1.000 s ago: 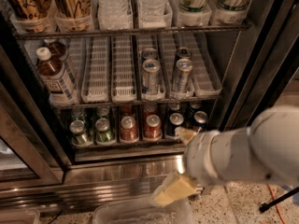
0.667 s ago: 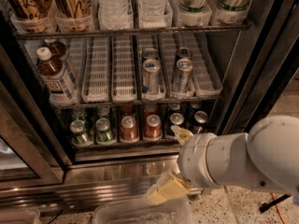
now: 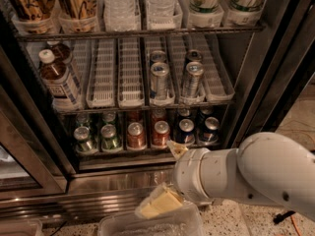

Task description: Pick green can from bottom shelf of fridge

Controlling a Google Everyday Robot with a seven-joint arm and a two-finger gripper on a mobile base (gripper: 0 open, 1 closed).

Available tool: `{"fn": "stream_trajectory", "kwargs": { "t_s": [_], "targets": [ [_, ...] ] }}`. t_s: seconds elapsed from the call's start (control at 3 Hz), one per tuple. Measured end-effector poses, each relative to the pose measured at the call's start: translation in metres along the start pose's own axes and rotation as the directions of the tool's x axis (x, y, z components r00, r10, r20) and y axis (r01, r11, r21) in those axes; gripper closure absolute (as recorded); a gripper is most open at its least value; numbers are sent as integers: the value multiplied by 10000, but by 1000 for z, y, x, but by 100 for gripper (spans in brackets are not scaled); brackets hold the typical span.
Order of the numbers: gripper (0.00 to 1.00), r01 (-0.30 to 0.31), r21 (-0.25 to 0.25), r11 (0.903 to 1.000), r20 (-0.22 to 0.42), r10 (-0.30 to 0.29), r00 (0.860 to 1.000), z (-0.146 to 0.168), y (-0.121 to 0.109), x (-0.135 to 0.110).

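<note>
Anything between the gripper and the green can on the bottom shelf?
Nothing visible. The gripper hangs open outside the fridge, in front of its base panel, below and right of the front green can on the bottom shelf. A red can stands close on the green can's right.

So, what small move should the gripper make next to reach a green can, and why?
Probably lift the gripper and shift it left. It hangs open before the steel base panel, below the bottom shelf and right of the green can in the front row.
</note>
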State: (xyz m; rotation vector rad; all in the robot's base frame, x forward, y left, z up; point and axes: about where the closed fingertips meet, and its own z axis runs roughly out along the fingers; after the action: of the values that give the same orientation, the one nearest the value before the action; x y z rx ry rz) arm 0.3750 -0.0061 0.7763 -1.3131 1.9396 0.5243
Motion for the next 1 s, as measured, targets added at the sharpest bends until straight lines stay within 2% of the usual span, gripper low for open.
{"fn": "stream_trajectory", "kwargs": {
  "t_s": [0.33,0.67,1.0],
  "targets": [
    [0,-1012,-4,9949,1341,1003,9859,44,10,-8],
    [0,-1811,516,9821,2698,1609,9494,64,3,-2],
    [0,-1183,1542,9809,3573,562,9323,75,-2,-5]
  ]
}}
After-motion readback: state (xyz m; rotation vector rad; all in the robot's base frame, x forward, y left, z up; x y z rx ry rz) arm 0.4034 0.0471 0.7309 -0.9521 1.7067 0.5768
